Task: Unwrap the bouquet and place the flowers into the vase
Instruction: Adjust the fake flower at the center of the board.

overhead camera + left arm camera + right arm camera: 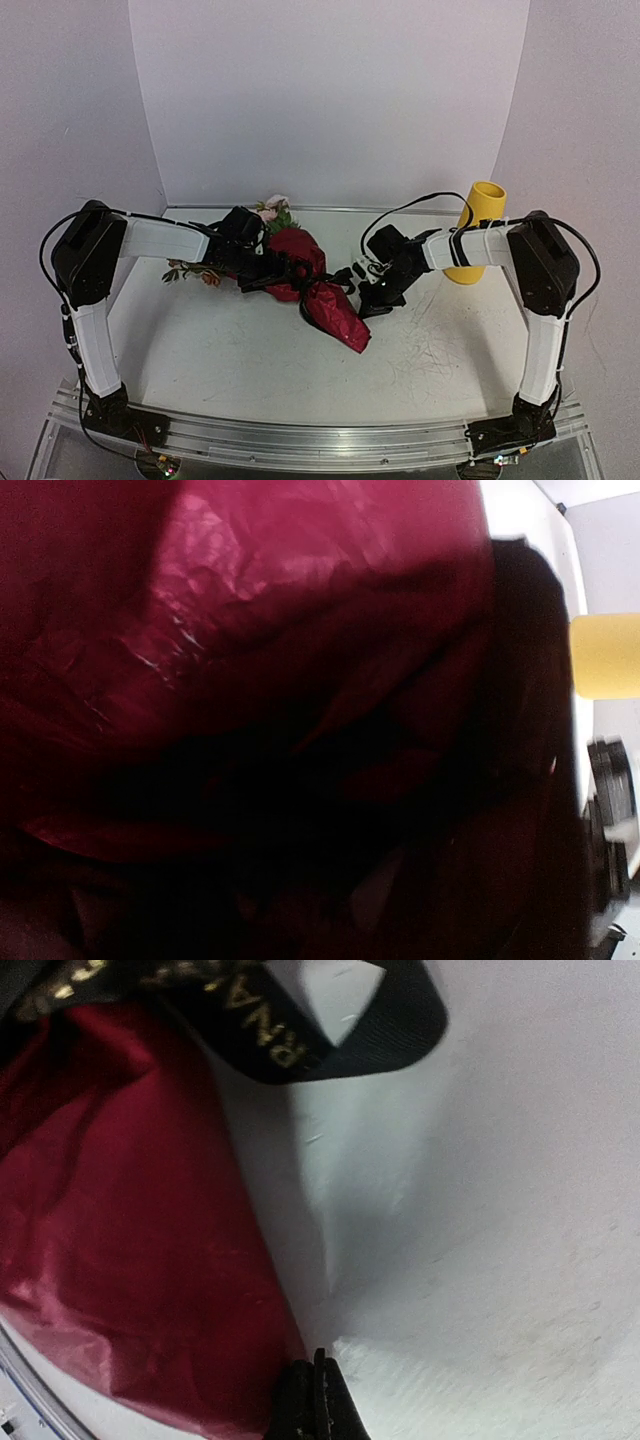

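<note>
A bouquet (315,285) lies across the middle of the worktop (250,350), flanked by 2 robot arms. Its pink and white flowers (275,210) point to 11 o'clock and its tapered tail to 5 o'clock. The dark red wrap (250,630) is bunched around the stems and fills the left wrist camera's view. The left claw (262,272) is pressed into it with jaws spread wide, though whether they clasp the bundle cannot be told. The right claw (315,1400) is fully closed, low over the worktop at the wrap's 3 o'clock edge, with nothing visibly pinched. A black, gold-lettered ribbon (300,1020) loops just beyond it, and whether it is untied is unclear. A loose sprig (190,270) with rust-orange blooms lies at 9 o'clock beside the left arm. The mustard-yellow vase (485,200) stands upright at 2 o'clock, behind the right forearm and well apart from the bundle, with no stems showing at its mouth. By this view the job is at an early stage: the wrap has yet to come off, and every flower has yet to reach the vase.
</note>
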Robot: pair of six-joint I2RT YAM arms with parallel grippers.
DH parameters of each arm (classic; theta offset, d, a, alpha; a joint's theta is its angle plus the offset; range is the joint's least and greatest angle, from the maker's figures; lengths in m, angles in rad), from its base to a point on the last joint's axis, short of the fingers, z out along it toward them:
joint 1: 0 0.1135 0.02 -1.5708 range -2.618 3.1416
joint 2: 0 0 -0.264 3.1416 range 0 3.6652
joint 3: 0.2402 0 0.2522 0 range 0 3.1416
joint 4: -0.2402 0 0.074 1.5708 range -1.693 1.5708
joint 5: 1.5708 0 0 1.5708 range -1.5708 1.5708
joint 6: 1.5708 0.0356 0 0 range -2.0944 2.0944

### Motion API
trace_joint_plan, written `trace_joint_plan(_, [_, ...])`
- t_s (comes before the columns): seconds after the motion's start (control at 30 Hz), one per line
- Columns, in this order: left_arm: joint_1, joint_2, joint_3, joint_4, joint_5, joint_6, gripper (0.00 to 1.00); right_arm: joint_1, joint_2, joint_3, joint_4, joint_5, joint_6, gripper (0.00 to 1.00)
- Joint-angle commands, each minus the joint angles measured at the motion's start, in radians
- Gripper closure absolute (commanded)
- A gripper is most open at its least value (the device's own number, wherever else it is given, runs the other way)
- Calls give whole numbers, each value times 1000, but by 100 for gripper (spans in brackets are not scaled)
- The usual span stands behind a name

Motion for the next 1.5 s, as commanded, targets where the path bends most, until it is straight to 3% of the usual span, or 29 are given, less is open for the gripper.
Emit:
trace_joint_plan(0.0, [1,4,40,4,-8,39,10,33,-79,-44,13,-109,19,100])
trace_joint_plan(0.43, [0,-87,-11,5,-64,88,9,170,-35,20,52,-203,29,97])
trace_joint_plan(0.63, [1,-223,-103,2,-163,63,9,177,-45,58,60,-140,66,84])
trace_joint_plan(0.77, [0,-336,-191,-8,-162,60,13,160,-71,57,60,-89,104,83])
trace_joint_plan(1.0, [-2,-455,-286,-15,-42,80,26,110,-110,55,60,12,153,85])
trace_joint_plan(1.23, [-84,-433,-277,-14,-38,105,27,28,-119,62,58,27,233,82])
trace_joint_plan(1.47, [-144,-318,-242,-10,-75,109,48,8,-139,56,57,39,254,80])
